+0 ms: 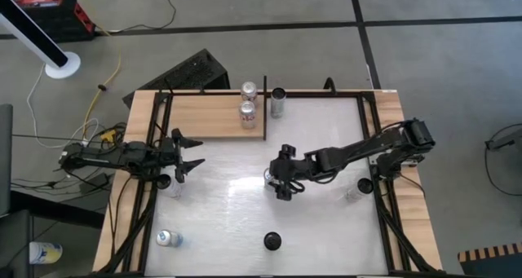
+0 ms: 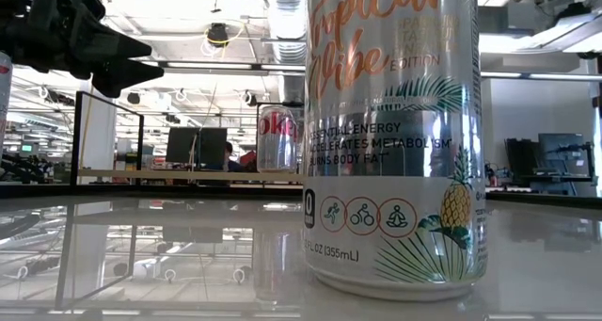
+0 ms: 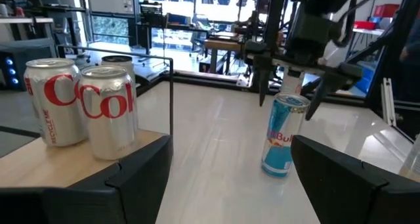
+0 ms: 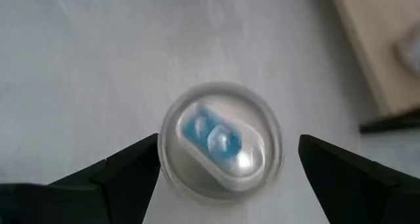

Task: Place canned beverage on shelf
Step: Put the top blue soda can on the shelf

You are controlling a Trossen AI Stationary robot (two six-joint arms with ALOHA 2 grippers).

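Observation:
A blue and silver Red Bull can (image 3: 282, 137) stands upright on the white tabletop near the middle. My right gripper (image 1: 280, 180) hangs over it, pointing down and open. Its fingers stand on either side of the can's top (image 4: 222, 140) without touching it. The wooden shelf (image 1: 204, 119) lies at the far left and holds two silver Coke cans (image 1: 247, 112) upright on their bases; they also show in the left wrist view (image 3: 108, 109). My left gripper (image 1: 188, 152) is open and empty, just in front of the shelf's near edge.
A dark-topped can (image 1: 278, 103) stands on the table just right of the shelf. A tall Tropical Vibe can (image 2: 395, 133) stands near the front edge, and another can (image 1: 169, 239) stands at the near left. White tabletop stretches between the Red Bull can and the shelf.

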